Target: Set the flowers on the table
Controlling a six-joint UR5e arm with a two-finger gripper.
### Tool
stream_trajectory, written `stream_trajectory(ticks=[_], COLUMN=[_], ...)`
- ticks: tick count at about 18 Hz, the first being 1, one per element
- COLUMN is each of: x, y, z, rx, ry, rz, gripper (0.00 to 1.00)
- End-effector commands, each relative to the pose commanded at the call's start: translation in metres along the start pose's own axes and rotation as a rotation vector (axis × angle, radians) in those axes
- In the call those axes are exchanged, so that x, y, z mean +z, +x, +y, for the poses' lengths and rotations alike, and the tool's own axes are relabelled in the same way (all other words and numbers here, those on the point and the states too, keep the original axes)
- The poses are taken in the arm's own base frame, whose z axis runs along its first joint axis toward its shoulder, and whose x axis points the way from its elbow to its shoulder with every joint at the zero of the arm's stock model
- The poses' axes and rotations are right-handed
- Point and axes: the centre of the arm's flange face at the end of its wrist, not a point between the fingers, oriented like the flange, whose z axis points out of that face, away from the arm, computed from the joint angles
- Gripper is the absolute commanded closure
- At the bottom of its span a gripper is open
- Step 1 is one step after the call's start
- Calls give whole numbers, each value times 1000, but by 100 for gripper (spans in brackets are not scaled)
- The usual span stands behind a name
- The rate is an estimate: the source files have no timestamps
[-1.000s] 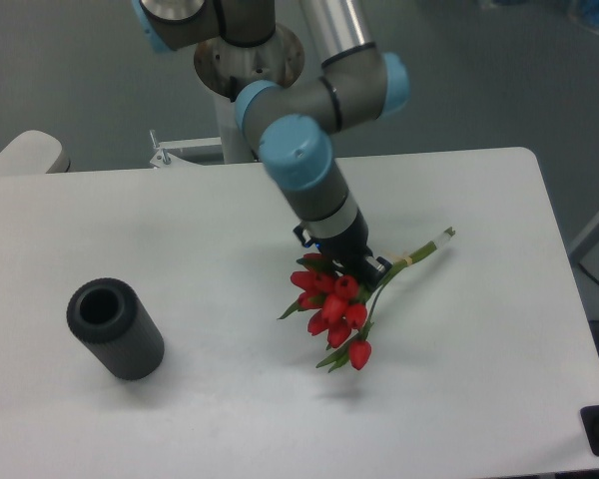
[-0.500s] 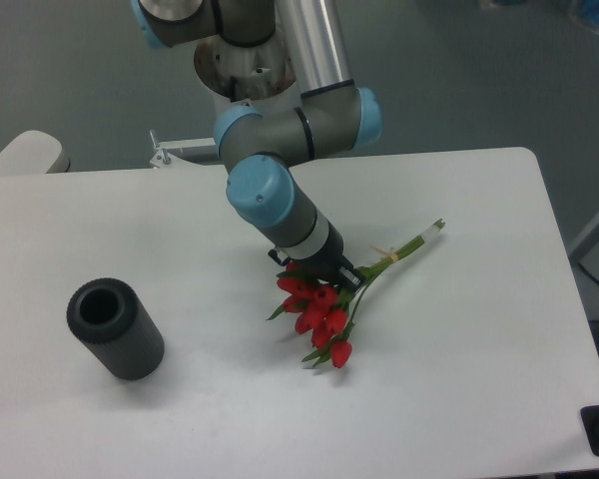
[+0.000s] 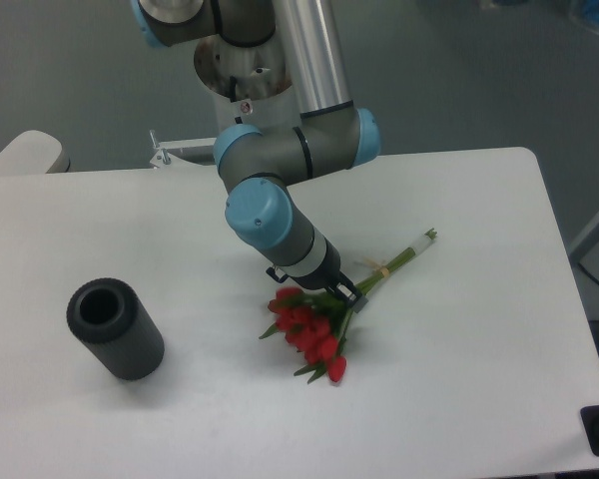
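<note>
My black two-finger gripper (image 3: 336, 291) is opening around the bunch of red tulip buds with green leaves and thin stems (image 3: 314, 334), which hangs just under my fingers, very low over the smooth white tabletop (image 3: 459, 379). I think the buds touch it, but I cannot be sure. To do this well, I let go gently.

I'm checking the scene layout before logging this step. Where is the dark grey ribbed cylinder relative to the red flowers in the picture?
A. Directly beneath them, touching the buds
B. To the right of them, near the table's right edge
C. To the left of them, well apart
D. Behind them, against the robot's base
C: the dark grey cylinder sits at the left of the table, with bare tabletop between it and the flowers.
</note>
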Motion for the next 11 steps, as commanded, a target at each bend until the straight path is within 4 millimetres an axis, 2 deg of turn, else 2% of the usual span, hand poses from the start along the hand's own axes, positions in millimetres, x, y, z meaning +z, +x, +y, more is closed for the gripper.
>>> stream_trajectory(ticks=[3, 8, 11], x=[-33, -79, -102], y=[-36, -85, -118], z=[2, 0, 16], rx=[-33, -31, -60], ry=[39, 127, 220], rz=[-57, -10, 36], gripper=[1, 1, 2])
